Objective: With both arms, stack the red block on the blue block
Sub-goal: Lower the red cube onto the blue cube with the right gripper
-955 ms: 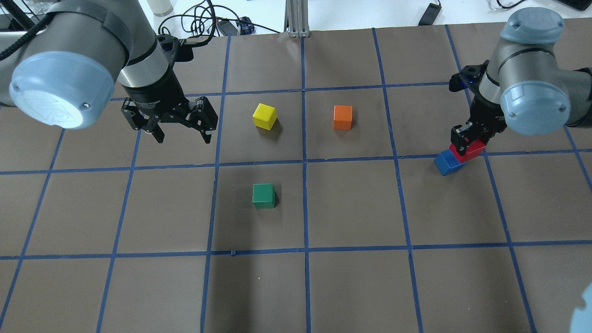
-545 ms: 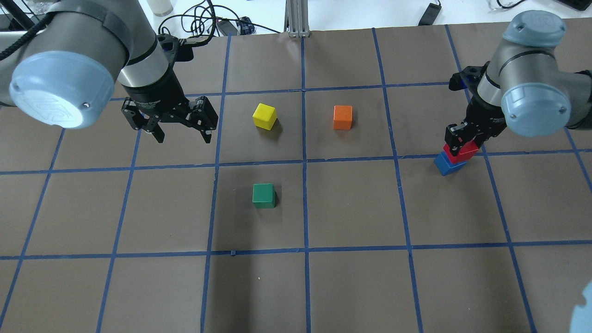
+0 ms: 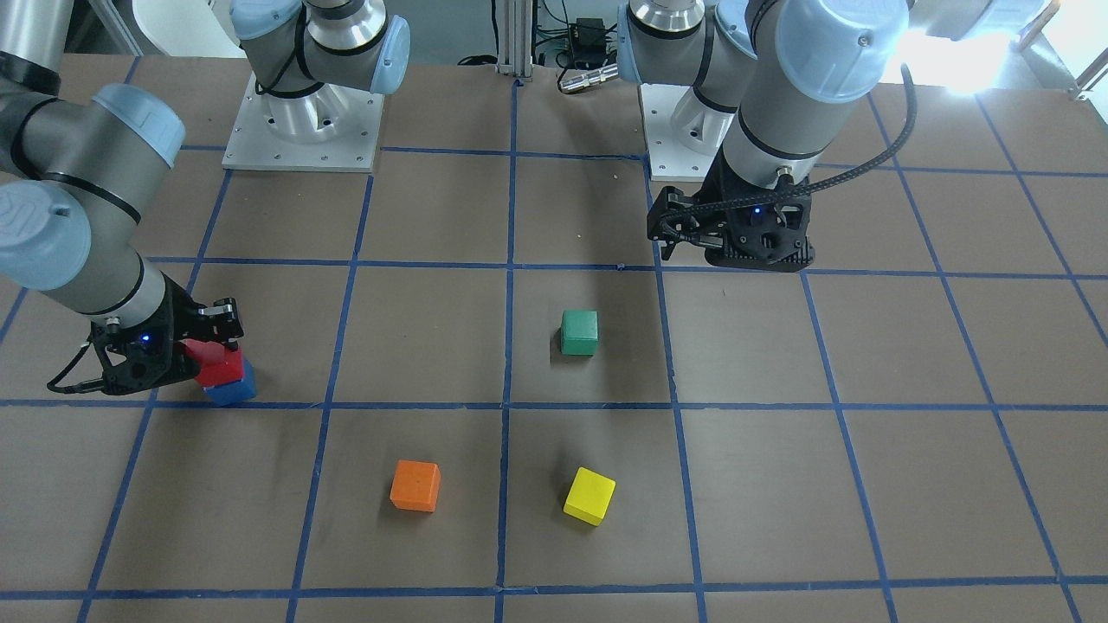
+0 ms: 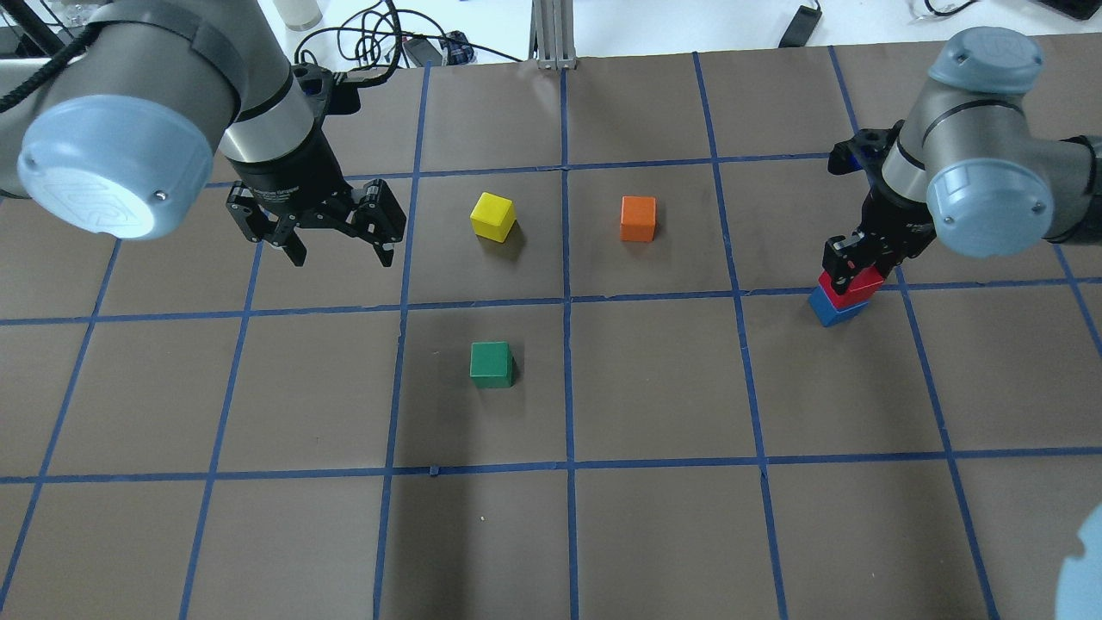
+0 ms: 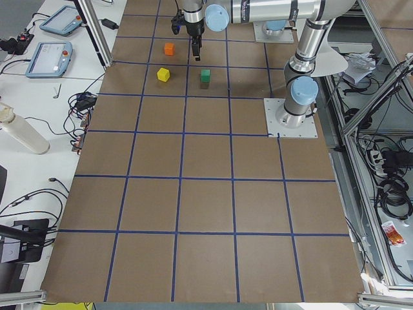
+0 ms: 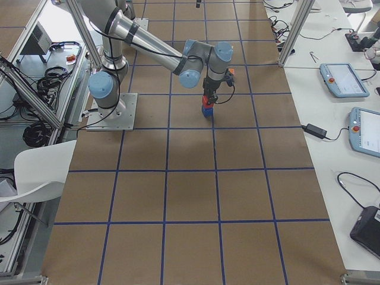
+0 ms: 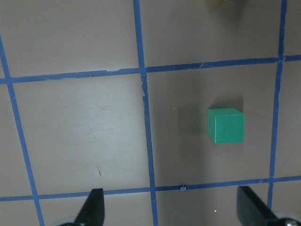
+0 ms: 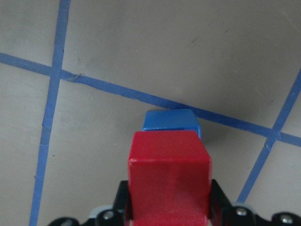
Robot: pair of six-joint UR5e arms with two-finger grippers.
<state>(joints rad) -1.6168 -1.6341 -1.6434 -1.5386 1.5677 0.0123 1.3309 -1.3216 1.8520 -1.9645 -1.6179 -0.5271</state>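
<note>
The right jaws clench the red block (image 4: 852, 282), its edges roughly parallel to the blue block (image 4: 830, 308) just beneath on the worktop (image 4: 663, 387); the left jaws hang spread, empty.

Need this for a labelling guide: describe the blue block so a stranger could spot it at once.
On the brown table with the blue tape grid, find the right gripper, shut on the red block. The blue block sits just beneath that red one; the green block, yellow block and orange block stand alone.
</note>
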